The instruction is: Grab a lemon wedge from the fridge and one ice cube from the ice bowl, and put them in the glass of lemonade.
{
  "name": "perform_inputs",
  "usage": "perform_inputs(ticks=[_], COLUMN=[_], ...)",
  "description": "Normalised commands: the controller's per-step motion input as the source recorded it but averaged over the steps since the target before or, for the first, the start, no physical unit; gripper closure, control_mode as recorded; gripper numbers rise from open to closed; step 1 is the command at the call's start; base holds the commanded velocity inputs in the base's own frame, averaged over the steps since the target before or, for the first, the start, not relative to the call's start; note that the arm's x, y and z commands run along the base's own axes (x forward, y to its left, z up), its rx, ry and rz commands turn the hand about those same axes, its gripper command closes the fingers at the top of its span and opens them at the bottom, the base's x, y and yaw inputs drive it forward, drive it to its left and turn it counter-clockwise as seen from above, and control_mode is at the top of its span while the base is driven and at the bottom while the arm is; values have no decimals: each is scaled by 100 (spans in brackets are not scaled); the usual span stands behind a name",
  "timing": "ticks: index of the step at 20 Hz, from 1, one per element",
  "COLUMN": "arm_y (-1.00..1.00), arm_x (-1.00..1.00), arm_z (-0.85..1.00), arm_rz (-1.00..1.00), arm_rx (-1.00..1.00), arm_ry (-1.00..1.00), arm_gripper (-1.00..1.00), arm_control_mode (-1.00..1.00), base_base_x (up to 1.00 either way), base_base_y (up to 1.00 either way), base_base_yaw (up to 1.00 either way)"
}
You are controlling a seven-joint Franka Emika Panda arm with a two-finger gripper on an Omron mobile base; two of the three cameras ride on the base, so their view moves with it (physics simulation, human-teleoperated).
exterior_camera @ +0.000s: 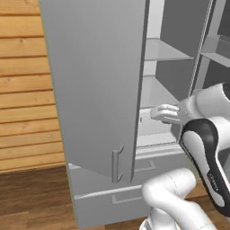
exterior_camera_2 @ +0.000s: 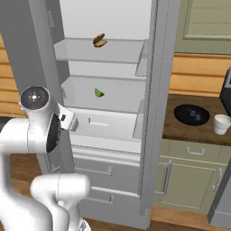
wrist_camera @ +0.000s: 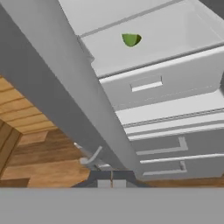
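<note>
The grey fridge [exterior_camera_2: 155, 103] stands with its left door [exterior_camera: 94, 81] swung open. A small yellow-green lemon wedge [exterior_camera_2: 99, 93] lies on the middle shelf, and the hand view shows the lemon wedge [wrist_camera: 130, 39] up ahead, beyond the drawer front. My gripper [wrist_camera: 111, 183] is shut with nothing in it, low beside the open door's edge and well short of the wedge. On the counter to the right sit the black ice bowl [exterior_camera_2: 191, 114], with pale ice cubes [exterior_camera_2: 195, 115] inside, and the glass of lemonade [exterior_camera_2: 221, 124].
An orange-brown lump [exterior_camera_2: 99, 40] rests on the top shelf. The open door's bar handle [exterior_camera: 117, 164] hangs close to my hand. Two drawers [exterior_camera_2: 97, 169] lie under the shelves. Beige-green cabinets [exterior_camera_2: 189, 180] carry the counter.
</note>
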Motion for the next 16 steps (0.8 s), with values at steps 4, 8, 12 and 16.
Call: perform_inputs(ticks=[4, 8, 12, 16], arm_y=[-12, 4, 13, -9], arm_x=[55, 84, 87, 63], arm_z=[17, 55, 55, 14], arm_rz=[0, 0, 0, 0], arm_rx=[23, 8, 2, 3], arm_ry=[0, 9, 11, 4], arm_gripper=[100, 100, 100, 100], arm_control_mode=[-100, -100, -100, -100], base_base_x=[0, 0, 0, 0], base_base_y=[0, 0, 0, 0], base_base_yaw=[0, 0, 0, 0])
